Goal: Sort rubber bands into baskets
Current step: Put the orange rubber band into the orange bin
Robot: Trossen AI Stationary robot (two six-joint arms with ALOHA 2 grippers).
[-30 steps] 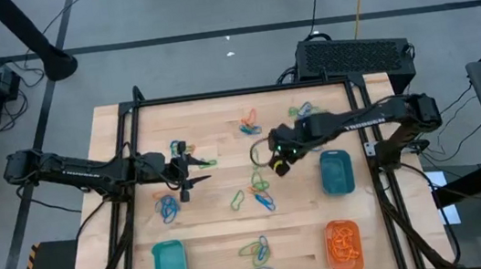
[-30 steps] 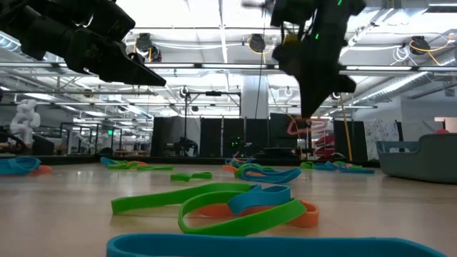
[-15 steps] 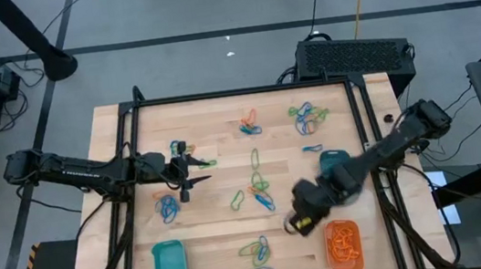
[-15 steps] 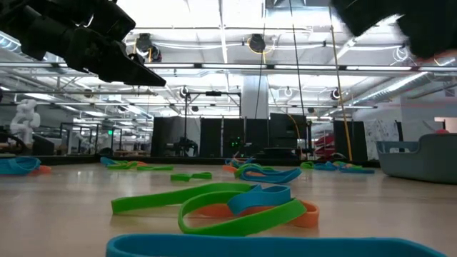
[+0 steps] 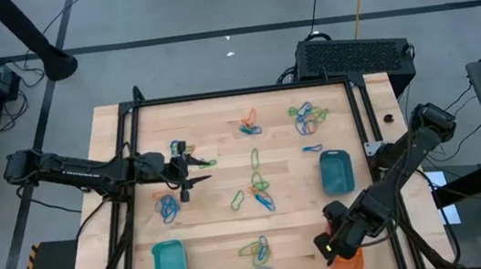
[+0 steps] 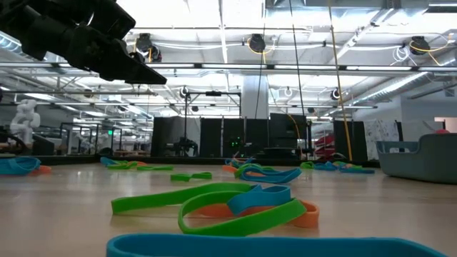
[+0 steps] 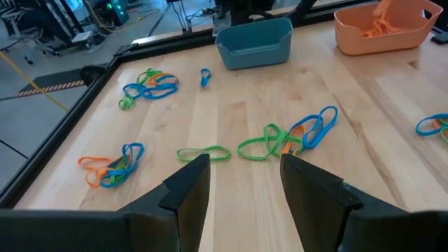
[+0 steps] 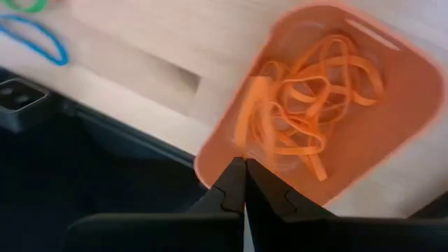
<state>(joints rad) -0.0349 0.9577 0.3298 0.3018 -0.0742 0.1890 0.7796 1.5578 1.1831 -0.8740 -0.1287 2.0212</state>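
Looking down on the wooden table (image 5: 235, 236), we see the largest players first: the right arm (image 5: 402, 174) stretched toward the near right corner, and the left arm (image 5: 79, 171) waiting over the table's left-middle. The right gripper (image 5: 336, 250) hangs above the orange basket (image 8: 364, 147), its fingers pressed tight together; an orange rubber band (image 8: 246, 126) appears to dangle from the tips over the basket's rim, though blur keeps us from being sure it is really pinched. The left gripper (image 7: 241, 185) hovers with its fingers spread and nothing between them. One teal basket (image 5: 336, 172) sits on the right side, the other teal basket (image 5: 170, 263) at the near left corner. The orange basket already holds a tangle of orange bands (image 8: 315, 112). Loose rubber bands (image 5: 258, 185) lie in mixed clusters across the middle, with more near the far edge (image 5: 307, 117) and the near edge (image 5: 257, 256). Our worry is the drop: the tips sit close to the basket's edge nearest the table border, so we judge a release here could send the band over the wall and off the table. A band clinging to the fingers could also ride back out, and a low pass might nudge the light basket.
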